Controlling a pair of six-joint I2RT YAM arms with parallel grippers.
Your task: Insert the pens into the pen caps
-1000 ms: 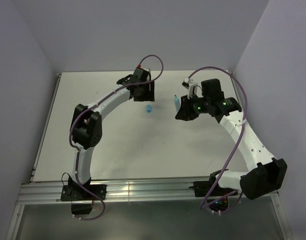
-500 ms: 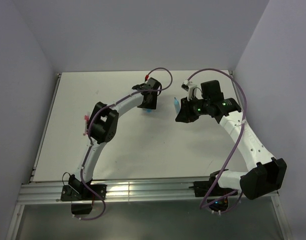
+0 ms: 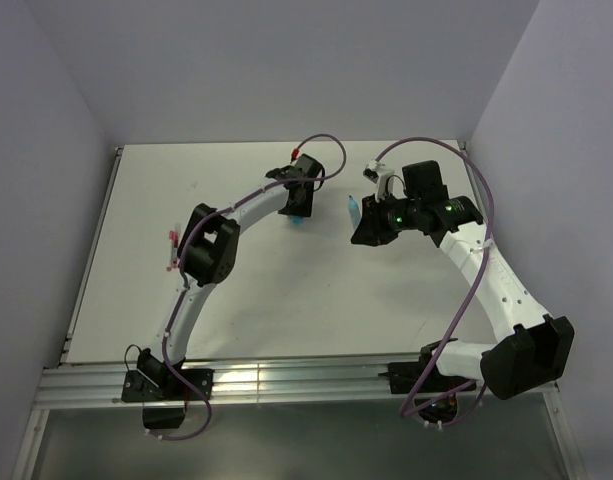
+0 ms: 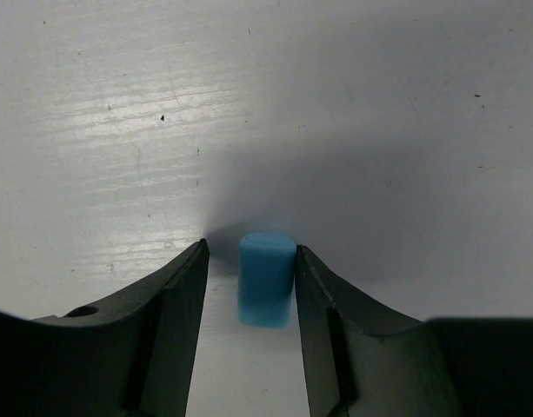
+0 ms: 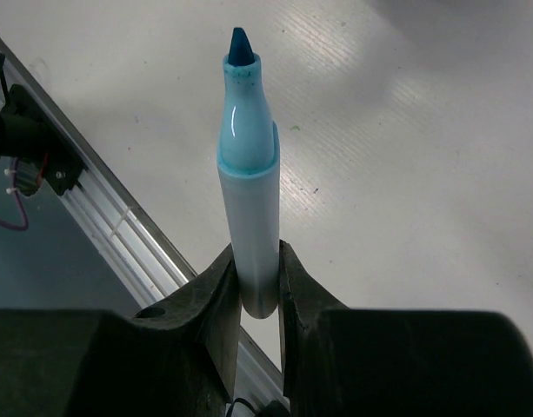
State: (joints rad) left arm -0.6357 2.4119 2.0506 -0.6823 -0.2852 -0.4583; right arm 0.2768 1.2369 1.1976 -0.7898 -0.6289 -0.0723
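Left wrist view: the light blue pen cap (image 4: 267, 278) lies flat on the white table (image 4: 353, 104), between the fingers of the left gripper (image 4: 251, 252). Its jaws are parted on either side of the cap. The cap sits right up against the finger on that view's right, and a narrow gap separates it from the other. Seen from the top external camera, this gripper is low over the far middle of the table, with the cap peeking out at its near edge. Just to its right, the right gripper (image 5: 257, 261) is clamped on a white-barrelled pen (image 5: 249, 191), whose uncapped blue tip points away from the fingers.
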